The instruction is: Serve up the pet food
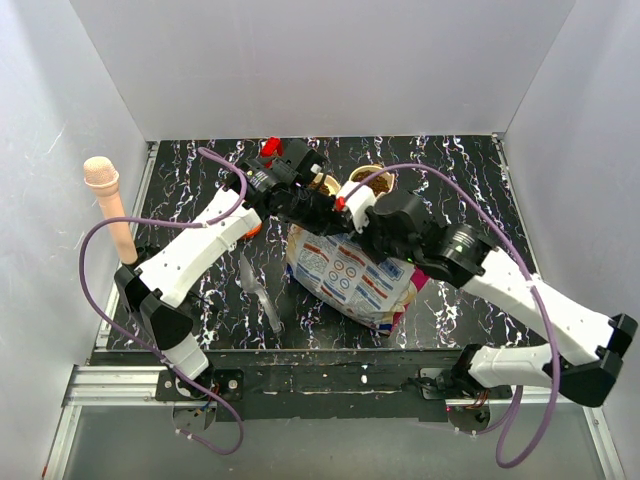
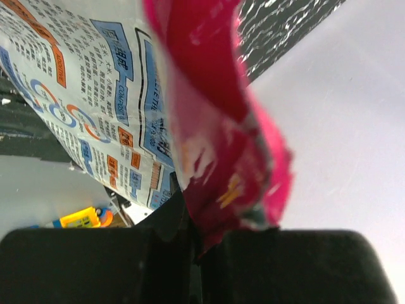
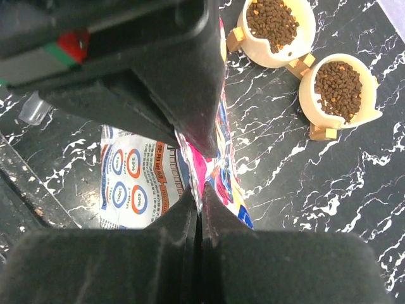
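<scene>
Two cream, rounded bowls (image 3: 264, 58) on tan block feet stand side by side near the table's (image 1: 470, 300) far edge, each heaped with small dry brown kibble (image 3: 273, 22). One glossy bag (image 1: 350, 282) sits mid-table, its back white and printed, its front magenta, its crinkled top raised. Two claws, the left gripper (image 2: 197, 229) and the right gripper (image 3: 199, 204), are both pinched tight on that top edge.

Place: a boxed-in robot test cell, lab style.
Walls: plain white panels (image 1: 320, 60) ahead of and to both sides of the left hand (image 2: 193, 228) and right hand (image 3: 199, 193).
Surface: black marble-print surface (image 1: 470, 170) below the hands.
Frame: bare aluminium rail (image 1: 110, 383) behind the hands, arm bases (image 1: 200, 385) bolted there.
Cabling: loose purple cables (image 1: 83, 270).
</scene>
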Tool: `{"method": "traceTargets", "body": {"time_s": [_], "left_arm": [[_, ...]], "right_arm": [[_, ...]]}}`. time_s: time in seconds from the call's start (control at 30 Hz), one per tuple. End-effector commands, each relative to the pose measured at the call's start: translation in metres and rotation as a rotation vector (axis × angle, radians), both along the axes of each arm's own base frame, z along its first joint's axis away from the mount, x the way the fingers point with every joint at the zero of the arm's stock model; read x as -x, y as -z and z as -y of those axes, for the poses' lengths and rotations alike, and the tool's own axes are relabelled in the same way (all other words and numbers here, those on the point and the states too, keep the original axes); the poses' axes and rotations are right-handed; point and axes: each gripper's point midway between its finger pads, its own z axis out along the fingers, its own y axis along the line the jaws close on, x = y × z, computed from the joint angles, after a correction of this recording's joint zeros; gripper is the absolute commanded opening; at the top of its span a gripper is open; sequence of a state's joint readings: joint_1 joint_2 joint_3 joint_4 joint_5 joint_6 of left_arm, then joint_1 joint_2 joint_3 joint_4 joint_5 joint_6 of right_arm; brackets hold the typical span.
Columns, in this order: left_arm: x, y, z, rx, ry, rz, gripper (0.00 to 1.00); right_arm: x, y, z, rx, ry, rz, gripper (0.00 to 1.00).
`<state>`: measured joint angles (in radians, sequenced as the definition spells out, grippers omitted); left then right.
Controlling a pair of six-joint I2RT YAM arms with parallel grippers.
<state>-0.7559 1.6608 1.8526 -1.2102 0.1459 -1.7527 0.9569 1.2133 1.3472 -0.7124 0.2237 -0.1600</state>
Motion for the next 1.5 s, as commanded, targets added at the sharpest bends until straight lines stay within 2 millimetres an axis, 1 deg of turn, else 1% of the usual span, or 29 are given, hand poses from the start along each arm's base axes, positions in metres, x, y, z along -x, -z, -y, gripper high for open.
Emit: {"method": "traceTargets", "body": {"time_s": [0.0,0.03,0.07,0.1,0.13,0.23,0.3,0.33,0.43,0.53,0.57,0.6,0.63,0.7,0.77,0.83,0.87,0.93,0.97,1.03,1.1,1.17,1.23,1.3,1.33,1.4,1.47], "left_arm": [[-0.034,-0.034,-0.04,-0.011,-0.136,0.131,0.0],[-0.034,-0.033,-0.04,-0.005,-0.134,0.13,0.0],[-0.033,-0.033,-0.038,0.007,-0.128,0.127,0.0],[-0.032,-0.032,-0.037,0.012,-0.126,0.121,0.0],[-0.031,-0.032,-0.037,0.013,-0.124,0.118,0.0],[-0.03,-0.032,-0.039,0.007,-0.126,0.117,0.0],[-0.029,-0.032,-0.039,0.005,-0.125,0.118,0.0],[-0.029,-0.032,-0.04,0.003,-0.126,0.116,0.0],[-0.03,-0.033,-0.042,-0.01,-0.125,0.123,0.0],[-0.029,-0.033,-0.045,-0.032,-0.127,0.127,0.0],[-0.029,-0.033,-0.045,-0.032,-0.126,0.124,0.0],[-0.029,-0.033,-0.044,-0.028,-0.121,0.123,0.0],[-0.027,-0.031,-0.043,-0.028,-0.117,0.115,0.0],[-0.028,-0.03,-0.042,-0.023,-0.116,0.111,0.0],[-0.028,-0.031,-0.043,-0.019,-0.12,0.115,0.0],[-0.028,-0.033,-0.042,-0.019,-0.118,0.121,0.0],[-0.029,-0.033,-0.043,-0.019,-0.121,0.121,0.0],[-0.029,-0.032,-0.043,-0.02,-0.122,0.119,0.0],[-0.028,-0.033,-0.042,-0.019,-0.119,0.119,0.0],[-0.029,-0.032,-0.044,-0.032,-0.115,0.125,0.0],[-0.031,-0.032,-0.047,-0.068,-0.086,0.158,0.0],[-0.031,-0.028,-0.056,-0.117,-0.058,0.157,0.01],[-0.03,-0.02,-0.061,-0.144,-0.043,0.146,0.12],[-0.028,-0.014,-0.062,-0.155,-0.033,0.142,0.25],[-0.031,-0.01,-0.067,-0.179,-0.049,0.152,0.32],[-0.03,-0.009,-0.072,-0.197,-0.052,0.158,0.39],[-0.033,-0.012,-0.074,-0.205,-0.059,0.186,0.41]], "right_arm": [[0.047,0.017,0.085,0.11,0.104,-0.1,0.01],[0.05,0.016,0.089,0.099,0.123,-0.115,0.01],[0.056,0.015,0.088,0.083,0.106,-0.133,0.01],[0.058,0.013,0.088,0.063,0.11,-0.138,0.08],[0.055,0.011,0.089,0.046,0.132,-0.123,0.14],[0.047,0.01,0.096,0.069,0.178,-0.084,0.19],[0.043,0.016,0.1,0.113,0.192,-0.08,0.16],[0.043,0.018,0.101,0.13,0.195,-0.082,0.02],[0.046,0.014,0.104,0.113,0.18,-0.072,0.01],[0.047,0.014,0.114,0.129,0.219,-0.066,0.01],[0.051,0.015,0.112,0.117,0.197,-0.081,0.01],[0.057,0.016,0.109,0.104,0.16,-0.099,0.2],[0.061,0.018,0.106,0.089,0.142,-0.111,0.27],[0.061,0.021,0.105,0.078,0.143,-0.112,0.3],[0.059,0.023,0.112,0.099,0.176,-0.105,0.27],[0.058,0.027,0.117,0.121,0.192,-0.098,0.06],[0.058,0.03,0.12,0.138,0.198,-0.098,0.01],[0.059,0.036,0.13,0.174,0.23,-0.107,0.01],[0.061,0.037,0.131,0.174,0.228,-0.11,0.01],[0.063,0.033,0.132,0.144,0.231,-0.106,0.01],[0.066,0.03,0.132,0.121,0.225,-0.111,0.01],[0.073,0.024,0.124,0.071,0.177,-0.125,0.01],[0.072,0.013,0.116,0.012,0.163,-0.108,0.01],[0.069,0.007,0.112,-0.007,0.162,-0.097,0.01],[0.067,0.007,0.111,-0.003,0.163,-0.094,0.01],[0.063,0.006,0.107,0.0,0.158,-0.084,0.01],[0.061,0.004,0.103,-0.004,0.146,-0.079,0.01]]}}
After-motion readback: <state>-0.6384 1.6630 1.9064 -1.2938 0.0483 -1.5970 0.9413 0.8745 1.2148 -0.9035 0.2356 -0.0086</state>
